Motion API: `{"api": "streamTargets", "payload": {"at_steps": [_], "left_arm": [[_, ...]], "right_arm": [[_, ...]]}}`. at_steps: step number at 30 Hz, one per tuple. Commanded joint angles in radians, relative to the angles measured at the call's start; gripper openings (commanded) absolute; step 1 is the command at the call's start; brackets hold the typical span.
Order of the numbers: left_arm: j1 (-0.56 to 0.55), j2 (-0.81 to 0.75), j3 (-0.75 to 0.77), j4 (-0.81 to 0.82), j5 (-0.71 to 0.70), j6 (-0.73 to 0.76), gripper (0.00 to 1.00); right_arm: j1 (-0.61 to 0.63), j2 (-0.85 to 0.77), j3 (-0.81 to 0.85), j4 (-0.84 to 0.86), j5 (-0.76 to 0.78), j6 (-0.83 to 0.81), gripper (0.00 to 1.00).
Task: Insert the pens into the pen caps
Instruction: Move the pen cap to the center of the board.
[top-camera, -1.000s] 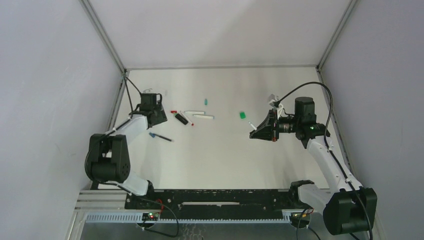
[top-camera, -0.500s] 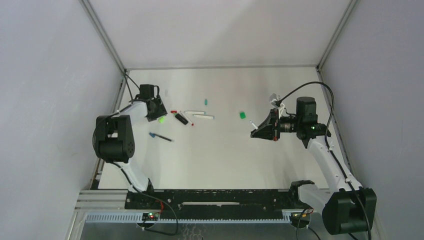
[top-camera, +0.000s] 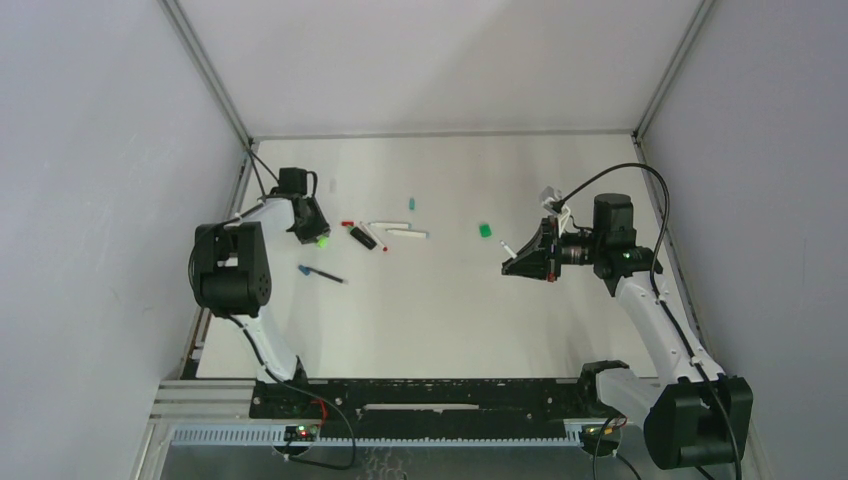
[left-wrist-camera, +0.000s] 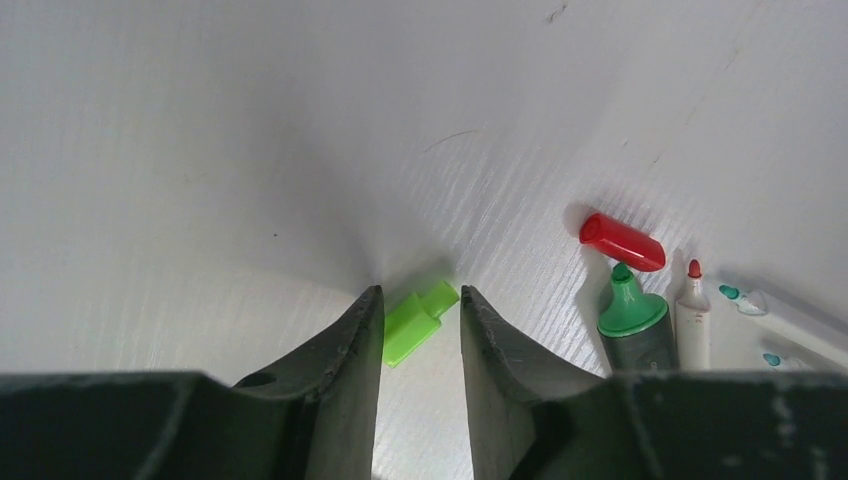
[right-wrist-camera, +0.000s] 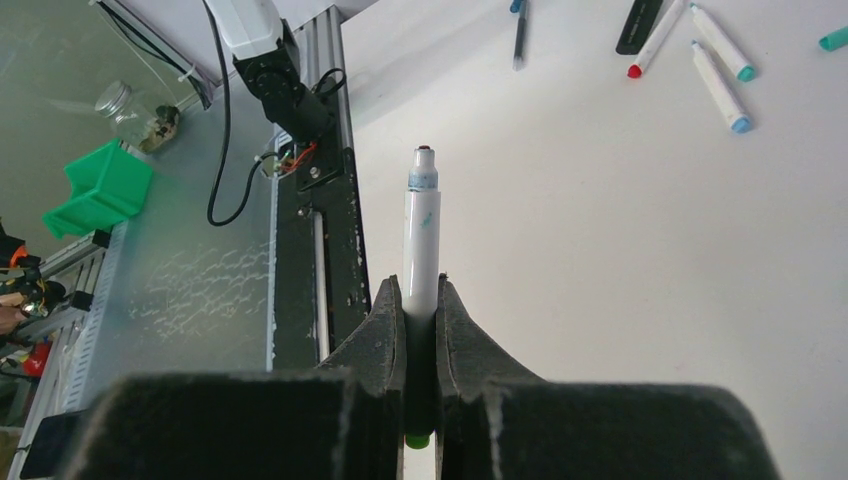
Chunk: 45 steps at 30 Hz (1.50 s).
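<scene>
My left gripper (left-wrist-camera: 420, 292) is down at the table with a chunky bright green pen cap (left-wrist-camera: 418, 322) lying aslant between its fingers. Both fingers are still partly open around the cap. In the top view that cap (top-camera: 323, 241) shows at the left gripper's (top-camera: 316, 236) tip. My right gripper (right-wrist-camera: 421, 290) hangs above the table's right half, shut on a white pen (right-wrist-camera: 421, 240) with a red tip that points forward. On the table lie a red cap (left-wrist-camera: 622, 241), a dark marker with a green tip (left-wrist-camera: 635, 322), a white red-tipped pen (left-wrist-camera: 692, 325) and white pens (top-camera: 407, 234).
A thin dark pen with a blue end (top-camera: 322, 273) lies nearer the left arm's base. A teal cap (top-camera: 411, 203) and a green cap (top-camera: 485, 230) lie toward the back middle. The enclosure's left wall (top-camera: 120, 200) is close to the left arm.
The left arm has folded back and its gripper has shifted slightly, uncovering the bright green cap at its tip. Its jaws have narrowed around the cap. The right arm has stayed still.
</scene>
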Motion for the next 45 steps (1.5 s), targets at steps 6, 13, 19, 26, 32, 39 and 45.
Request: {"api": "streamTargets", "payload": {"at_steps": [6, 13, 19, 26, 32, 39, 45], "left_arm": [[-0.041, -0.034, 0.017, -0.043, 0.032, -0.009, 0.38], [-0.066, -0.051, 0.002, -0.068, -0.011, -0.006, 0.36], [-0.067, -0.032, 0.031, -0.1, -0.061, -0.004, 0.34], [-0.067, -0.011, 0.058, -0.122, -0.084, -0.005, 0.33], [-0.067, 0.009, 0.091, -0.137, -0.092, 0.017, 0.27], [-0.068, 0.02, 0.108, -0.138, -0.085, 0.044, 0.22], [-0.111, -0.009, 0.087, -0.131, -0.073, 0.068, 0.1]], "right_arm": [[-0.011, -0.016, 0.05, 0.005, -0.029, -0.003, 0.0], [-0.014, -0.025, 0.053, 0.001, -0.035, -0.004, 0.0], [-0.026, -0.031, 0.054, -0.001, -0.044, -0.001, 0.0], [-0.031, -0.035, 0.056, -0.002, -0.051, 0.0, 0.0], [-0.041, -0.041, 0.056, -0.005, -0.059, 0.001, 0.0], [-0.049, -0.045, 0.056, -0.007, -0.066, 0.001, 0.0], [-0.052, -0.05, 0.056, -0.006, -0.069, 0.002, 0.0]]}}
